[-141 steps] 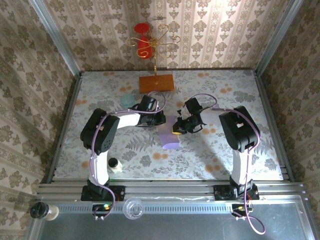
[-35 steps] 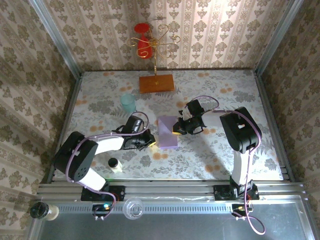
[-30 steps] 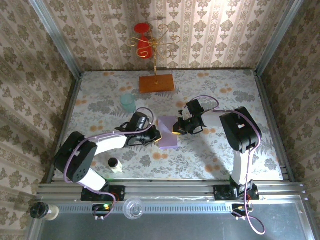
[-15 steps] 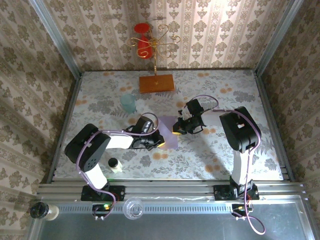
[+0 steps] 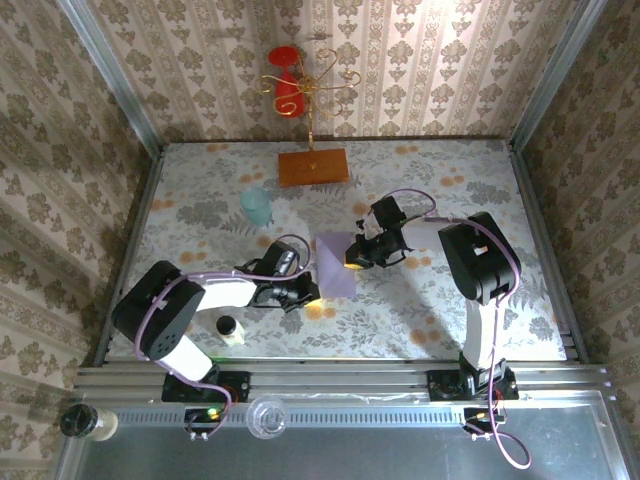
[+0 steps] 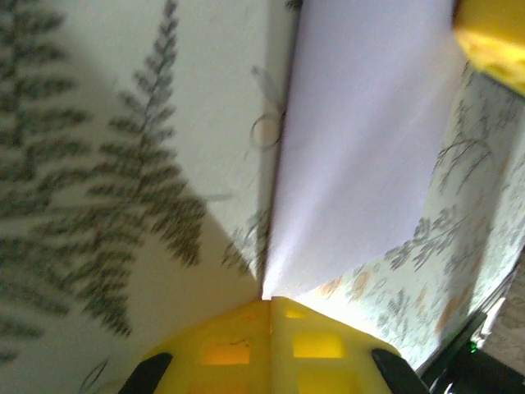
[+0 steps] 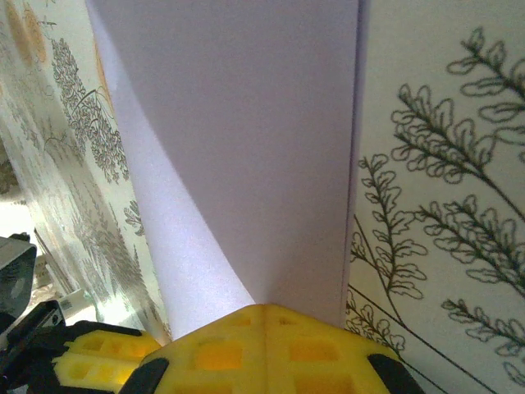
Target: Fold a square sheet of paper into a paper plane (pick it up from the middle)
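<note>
A: The paper [image 5: 335,262] lies in the middle of the table [image 5: 450,185]. The left gripper [image 5: 306,295] presses its near corner, the right gripper [image 5: 352,262] its right edge.
B: Risk: pulling apart could tear it; uneven pull may skew the crease.

Shifted the left gripper [image 5: 306,292] from the 9 o'clock edge of the square sheet of paper [image 5: 338,262] to its 7 o'clock corner; out toward 8 o'clock first, clear of the sheet, then back in over the last second; swung the left arm's elbow down toward 7 o'clock, baring the pale teal cup [image 5: 256,205]; settled the sheet: curled and brightly lit at 6 o'clock before, now a narrow straight-edged strip.
</note>
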Robot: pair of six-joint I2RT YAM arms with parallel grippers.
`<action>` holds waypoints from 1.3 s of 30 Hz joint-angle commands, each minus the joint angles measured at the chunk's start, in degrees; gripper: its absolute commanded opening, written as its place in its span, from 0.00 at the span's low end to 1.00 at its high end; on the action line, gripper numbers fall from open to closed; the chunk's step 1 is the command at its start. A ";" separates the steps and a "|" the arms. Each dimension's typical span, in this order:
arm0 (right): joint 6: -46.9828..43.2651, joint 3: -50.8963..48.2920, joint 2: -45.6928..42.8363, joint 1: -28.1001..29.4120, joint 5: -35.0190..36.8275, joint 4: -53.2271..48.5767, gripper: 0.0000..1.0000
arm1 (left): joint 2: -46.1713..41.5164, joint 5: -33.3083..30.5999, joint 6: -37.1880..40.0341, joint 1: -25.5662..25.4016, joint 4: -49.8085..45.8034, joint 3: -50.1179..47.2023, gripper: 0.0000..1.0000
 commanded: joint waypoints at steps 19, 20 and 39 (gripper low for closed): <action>6.25 5.65 -10.67 3.38 13.98 -7.26 0.37 | 6.73 -2.04 12.13 8.31 -3.13 21.58 0.20; 6.48 5.87 -11.04 3.18 14.13 -7.31 0.39 | 8.05 -1.72 11.65 8.32 -3.19 22.51 0.21; 7.10 -5.04 -16.23 -1.14 9.72 -7.78 0.45 | 19.02 -2.08 9.62 5.66 -5.12 27.77 0.21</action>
